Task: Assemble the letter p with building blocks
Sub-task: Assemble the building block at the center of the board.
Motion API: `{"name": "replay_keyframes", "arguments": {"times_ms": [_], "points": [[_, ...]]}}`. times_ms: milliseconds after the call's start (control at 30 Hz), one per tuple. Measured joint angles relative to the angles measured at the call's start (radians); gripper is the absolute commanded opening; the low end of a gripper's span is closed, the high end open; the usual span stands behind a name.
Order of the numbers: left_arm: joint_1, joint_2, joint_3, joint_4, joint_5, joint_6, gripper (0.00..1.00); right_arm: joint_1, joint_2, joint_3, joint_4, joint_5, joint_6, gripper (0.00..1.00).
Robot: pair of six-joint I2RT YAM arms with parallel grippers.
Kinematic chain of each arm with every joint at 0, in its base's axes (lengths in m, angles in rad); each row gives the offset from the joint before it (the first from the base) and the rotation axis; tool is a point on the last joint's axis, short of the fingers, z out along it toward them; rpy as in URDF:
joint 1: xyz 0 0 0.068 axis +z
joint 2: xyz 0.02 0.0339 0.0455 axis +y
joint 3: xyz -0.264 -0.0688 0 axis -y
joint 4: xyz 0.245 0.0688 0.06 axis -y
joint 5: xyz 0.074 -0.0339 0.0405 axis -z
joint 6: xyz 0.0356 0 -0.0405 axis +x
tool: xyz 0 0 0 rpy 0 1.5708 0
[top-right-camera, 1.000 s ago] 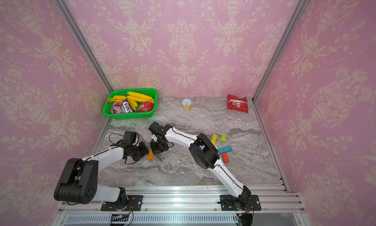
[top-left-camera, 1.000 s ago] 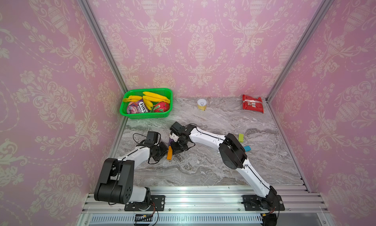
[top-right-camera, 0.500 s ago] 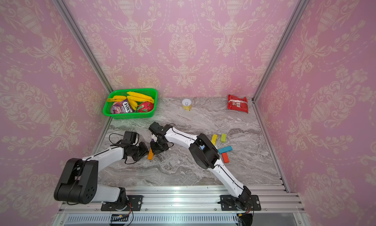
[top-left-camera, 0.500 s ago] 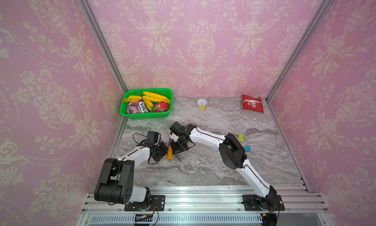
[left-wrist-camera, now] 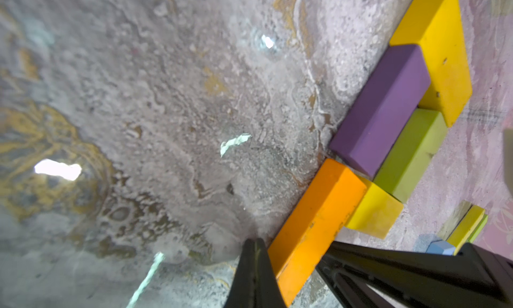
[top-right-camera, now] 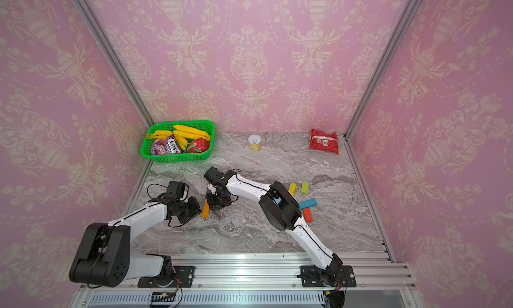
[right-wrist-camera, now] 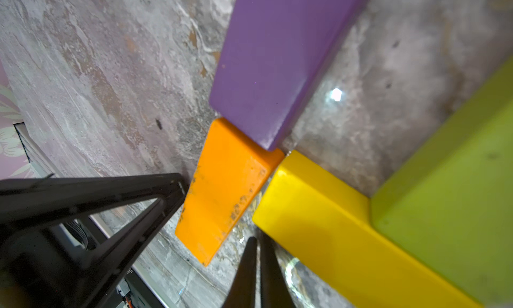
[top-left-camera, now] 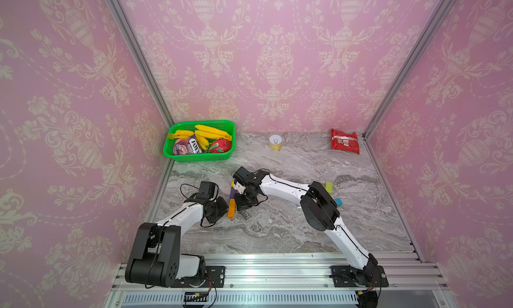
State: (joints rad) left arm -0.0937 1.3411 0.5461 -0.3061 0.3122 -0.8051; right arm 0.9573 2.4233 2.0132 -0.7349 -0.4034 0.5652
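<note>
Marble tabletop (top-left-camera: 277, 231); green basket (top-left-camera: 200, 157) holds bananas (top-left-camera: 211, 131); left gripper (left-wrist-camera: 254, 265), right gripper (right-wrist-camera: 258, 265) pinched closed.

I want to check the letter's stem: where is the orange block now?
In both top views the orange block lies left of centre, flanked by the shut left gripper and right gripper, its far end meeting the purple block.

Orange block (right-wrist-camera: 224, 187) looks glossy, scuffed; table (right-wrist-camera: 97, 84) polished, marble-like.

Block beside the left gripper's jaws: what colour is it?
Orange; the block shows best in the left wrist view.
</note>
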Motion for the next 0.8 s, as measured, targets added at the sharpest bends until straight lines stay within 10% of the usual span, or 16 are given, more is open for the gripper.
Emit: {"name": "replay_keyframes", "arguments": {"times_ms": [800], "points": [[-0.016,0.002,-0.019,0.048,0.029,0.0,0.0,0.012,0.0,0.008,0.006,0.002,0.021,0.1]]}}
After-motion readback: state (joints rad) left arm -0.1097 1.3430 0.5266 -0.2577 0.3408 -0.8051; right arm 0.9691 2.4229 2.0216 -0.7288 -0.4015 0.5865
